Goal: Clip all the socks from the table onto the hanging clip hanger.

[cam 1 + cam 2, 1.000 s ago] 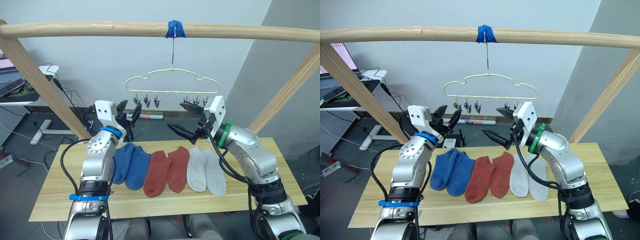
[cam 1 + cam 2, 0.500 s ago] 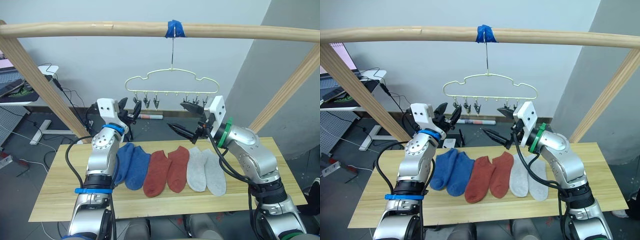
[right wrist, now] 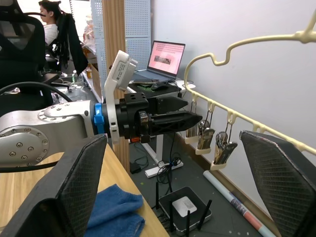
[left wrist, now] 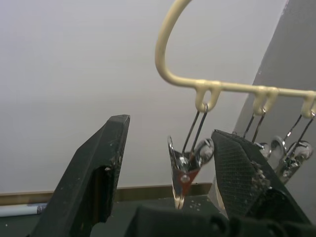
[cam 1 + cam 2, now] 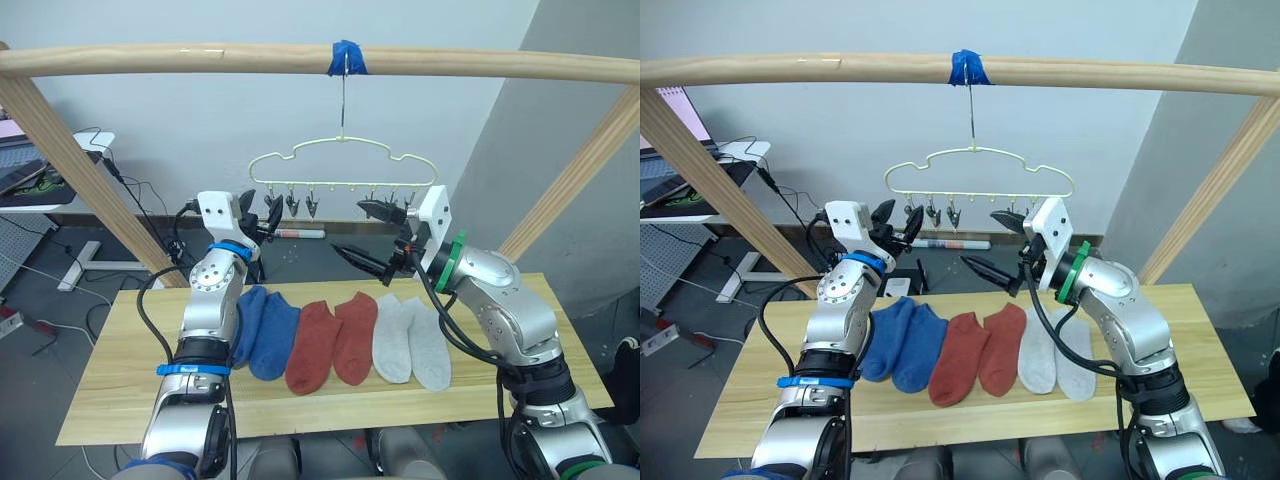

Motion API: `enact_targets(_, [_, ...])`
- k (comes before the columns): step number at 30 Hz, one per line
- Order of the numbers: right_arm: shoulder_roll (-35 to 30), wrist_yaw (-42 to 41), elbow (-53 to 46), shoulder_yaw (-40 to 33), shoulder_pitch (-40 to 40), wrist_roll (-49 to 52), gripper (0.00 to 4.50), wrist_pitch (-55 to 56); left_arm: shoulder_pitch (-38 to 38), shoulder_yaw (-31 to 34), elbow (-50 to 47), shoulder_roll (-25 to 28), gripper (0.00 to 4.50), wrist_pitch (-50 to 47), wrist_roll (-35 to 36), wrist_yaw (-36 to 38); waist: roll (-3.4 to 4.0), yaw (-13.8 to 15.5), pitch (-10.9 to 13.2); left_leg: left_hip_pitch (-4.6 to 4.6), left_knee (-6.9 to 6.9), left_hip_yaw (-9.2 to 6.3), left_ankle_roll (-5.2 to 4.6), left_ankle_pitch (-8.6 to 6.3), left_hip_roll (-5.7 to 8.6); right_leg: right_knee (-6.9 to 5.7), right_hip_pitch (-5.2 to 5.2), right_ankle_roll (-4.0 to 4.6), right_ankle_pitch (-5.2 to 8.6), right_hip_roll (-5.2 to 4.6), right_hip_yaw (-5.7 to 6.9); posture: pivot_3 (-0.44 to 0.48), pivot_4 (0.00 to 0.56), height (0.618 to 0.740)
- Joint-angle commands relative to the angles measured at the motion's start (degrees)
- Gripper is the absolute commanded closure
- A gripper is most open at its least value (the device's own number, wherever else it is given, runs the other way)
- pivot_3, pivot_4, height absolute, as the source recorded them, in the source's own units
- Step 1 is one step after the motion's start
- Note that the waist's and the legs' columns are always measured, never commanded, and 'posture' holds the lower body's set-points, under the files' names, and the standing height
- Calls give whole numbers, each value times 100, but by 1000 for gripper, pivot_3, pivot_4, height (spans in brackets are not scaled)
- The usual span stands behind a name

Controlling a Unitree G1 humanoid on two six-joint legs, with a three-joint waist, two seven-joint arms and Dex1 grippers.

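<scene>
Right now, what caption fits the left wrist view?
Open left gripper brackets the end clip of the clip hanger.

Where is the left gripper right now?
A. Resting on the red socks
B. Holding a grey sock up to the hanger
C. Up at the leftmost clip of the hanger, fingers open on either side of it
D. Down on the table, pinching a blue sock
C. The left gripper has its fingers spread around the end clip of the clip hanger, while all six socks lie on the table.

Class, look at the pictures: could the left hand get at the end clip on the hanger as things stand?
Probably yes. The left hand is open, with the end clip hanging between its fingers and nothing in the way.
</scene>
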State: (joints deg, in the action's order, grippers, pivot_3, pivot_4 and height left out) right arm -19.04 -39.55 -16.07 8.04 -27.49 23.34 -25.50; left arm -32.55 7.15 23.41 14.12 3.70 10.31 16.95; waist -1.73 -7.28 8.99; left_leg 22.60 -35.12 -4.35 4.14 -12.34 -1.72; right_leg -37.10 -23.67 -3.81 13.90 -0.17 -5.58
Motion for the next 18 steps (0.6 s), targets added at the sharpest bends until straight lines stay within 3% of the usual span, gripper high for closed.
enact_targets(1, [-18, 14, -265, -75, -77, 46, 0, 22, -157, 52, 4, 21, 1566, 178, -30, -4, 0, -15, 0, 0, 0, 0, 0, 0, 0, 0, 0, 0, 0, 0, 0, -155, 140, 740])
enact_targets(5, [-23, 28, -242, -91, -85, 36, 0, 25, -153, 24, 42, 32, 1566, 193, -26, 75, 0, -68, 0, 0, 0, 0, 0, 0, 0, 0, 0, 0, 0, 0, 0, -154, 140, 740])
enact_targets(9, [-3, 66, -265, -101, -87, 60, 0, 1, -120, 2, 32, 21, 2379, 149, -25, 126, 0, -84, 0, -1, 0, -1, 0, 0, 0, -2, 0, 0, 0, 0, 0, -155, 140, 740])
enact_targets(13, [-1, 91, -259, -101, -100, 68, 0, 1, -132, 10, 69, 20, 3601, 162, -32, 156, 0, -84, 0, -1, 0, -1, 0, 0, 0, -2, 0, 0, 0, 0, 0, -156, 141, 740])
enact_targets(18, [6, 117, -230, -119, -110, 80, 0, -6, -150, 35, 58, 53, 4490, 152, -33, 153, 0, -83, 0, -1, 0, -1, 0, 0, 0, -2, 0, 0, 0, 0, 0, -152, 143, 740])
